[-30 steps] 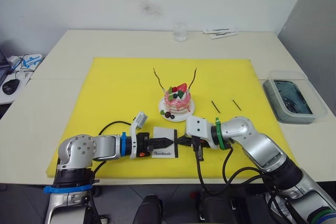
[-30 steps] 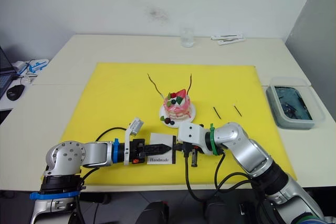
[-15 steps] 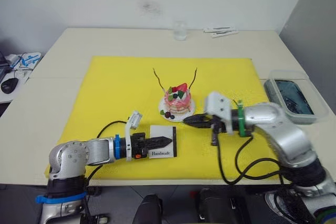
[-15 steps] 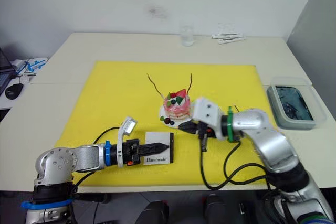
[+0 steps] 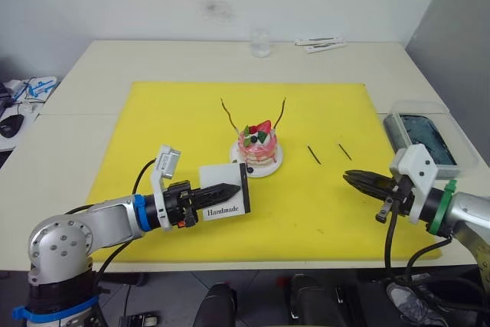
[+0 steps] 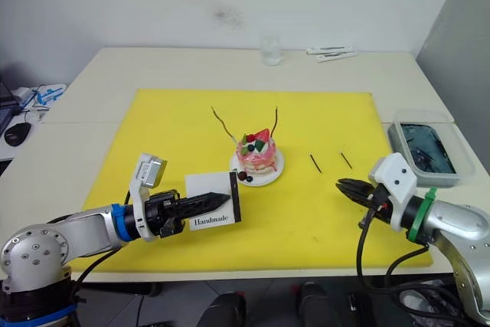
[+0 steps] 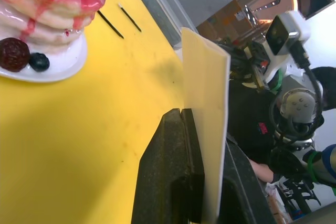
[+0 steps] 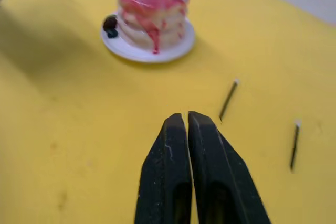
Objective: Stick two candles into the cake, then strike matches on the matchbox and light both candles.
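Yellow mat [image 5: 184, 128] covers the tabletop's [image 5: 76, 89] middle, open on all sides of the cake [image 5: 258, 148], where both candles [image 5: 229, 115] stand. The left end effector [image 5: 228, 188] is clamped on the matchbox [image 5: 224, 190], lifted left of the cake. The right end effector [image 6: 346, 186], fingers together and empty, hovers near the mat's right edge, just in front of the two matches [image 5: 314, 155].

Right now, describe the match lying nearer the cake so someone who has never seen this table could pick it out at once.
On the yellow mat, look just right of the small round pink cake on its white plate. Two short, straight dark sticks lie there side by side, apart; the wanted match is the one closer to the cake, unlike the long curved candles standing in it.
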Controlling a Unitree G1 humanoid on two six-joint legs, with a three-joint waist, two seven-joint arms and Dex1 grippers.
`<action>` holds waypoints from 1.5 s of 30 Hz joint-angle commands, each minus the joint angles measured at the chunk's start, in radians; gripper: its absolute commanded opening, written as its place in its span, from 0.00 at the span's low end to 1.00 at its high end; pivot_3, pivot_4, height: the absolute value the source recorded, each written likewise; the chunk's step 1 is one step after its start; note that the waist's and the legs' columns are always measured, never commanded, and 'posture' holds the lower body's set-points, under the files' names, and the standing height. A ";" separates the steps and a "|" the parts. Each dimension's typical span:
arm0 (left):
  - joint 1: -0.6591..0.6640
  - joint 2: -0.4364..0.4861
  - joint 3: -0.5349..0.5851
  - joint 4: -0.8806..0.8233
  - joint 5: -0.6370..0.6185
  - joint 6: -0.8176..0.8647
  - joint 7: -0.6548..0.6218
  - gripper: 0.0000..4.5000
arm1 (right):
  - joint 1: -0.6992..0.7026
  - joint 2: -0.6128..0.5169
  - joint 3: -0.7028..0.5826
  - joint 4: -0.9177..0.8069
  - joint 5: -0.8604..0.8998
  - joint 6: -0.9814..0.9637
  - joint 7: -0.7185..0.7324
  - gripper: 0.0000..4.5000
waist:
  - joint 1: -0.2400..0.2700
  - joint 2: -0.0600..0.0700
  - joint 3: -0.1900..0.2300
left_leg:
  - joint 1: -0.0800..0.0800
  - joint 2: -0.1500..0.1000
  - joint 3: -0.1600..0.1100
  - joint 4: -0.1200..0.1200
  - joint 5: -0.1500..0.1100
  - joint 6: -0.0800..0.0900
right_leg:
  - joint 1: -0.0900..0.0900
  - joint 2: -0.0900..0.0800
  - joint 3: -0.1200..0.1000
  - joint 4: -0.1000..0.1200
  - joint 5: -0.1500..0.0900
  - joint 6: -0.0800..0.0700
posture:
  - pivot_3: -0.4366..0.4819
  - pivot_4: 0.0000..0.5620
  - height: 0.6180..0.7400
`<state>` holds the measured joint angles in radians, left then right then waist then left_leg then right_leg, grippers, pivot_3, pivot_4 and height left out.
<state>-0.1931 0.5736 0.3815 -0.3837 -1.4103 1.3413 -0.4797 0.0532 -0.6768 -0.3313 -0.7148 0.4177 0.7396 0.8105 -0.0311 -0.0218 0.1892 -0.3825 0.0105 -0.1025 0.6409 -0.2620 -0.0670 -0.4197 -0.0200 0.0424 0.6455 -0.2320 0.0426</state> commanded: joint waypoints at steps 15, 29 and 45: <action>0.095 0.107 -0.059 -0.034 -0.061 -0.133 -0.044 0.00 | -0.050 0.138 0.226 0.096 -0.165 -0.227 -0.242 0.99 | -0.002 0.000 0.000 | 0.001 0.001 0.002 0.001 0.000 0.000 | 0.000 0.001 0.002 0.001 0.000 -0.001 | 0.48 0.27 1.00; 0.059 0.108 -0.124 -0.037 -0.086 -0.176 0.003 0.00 | -0.357 0.386 0.399 0.495 -0.361 -0.268 -0.511 0.99 | 0.000 0.001 0.000 | 0.000 0.001 0.002 0.000 0.000 0.000 | 0.000 0.001 0.002 0.001 0.002 0.003 | 0.48 0.27 1.00; 0.027 0.114 -0.161 -0.044 -0.170 -0.200 0.094 0.00 | -0.417 0.437 0.406 0.612 -0.370 -0.223 -0.544 0.96 | -0.001 0.001 0.000 | 0.000 0.001 0.001 0.001 0.000 0.000 | 0.000 0.001 0.002 0.002 0.003 0.004 | 0.48 0.27 1.00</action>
<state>-0.1552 0.6775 0.2226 -0.3957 -1.5469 1.1569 -0.3913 -0.3394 -0.2418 0.0799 -0.0937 0.0521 0.5068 0.2767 -0.0324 -0.0211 0.1894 -0.3820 0.0113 -0.1011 0.6417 -0.2618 -0.0669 -0.4201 -0.0189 0.0439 0.6479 -0.2288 0.0461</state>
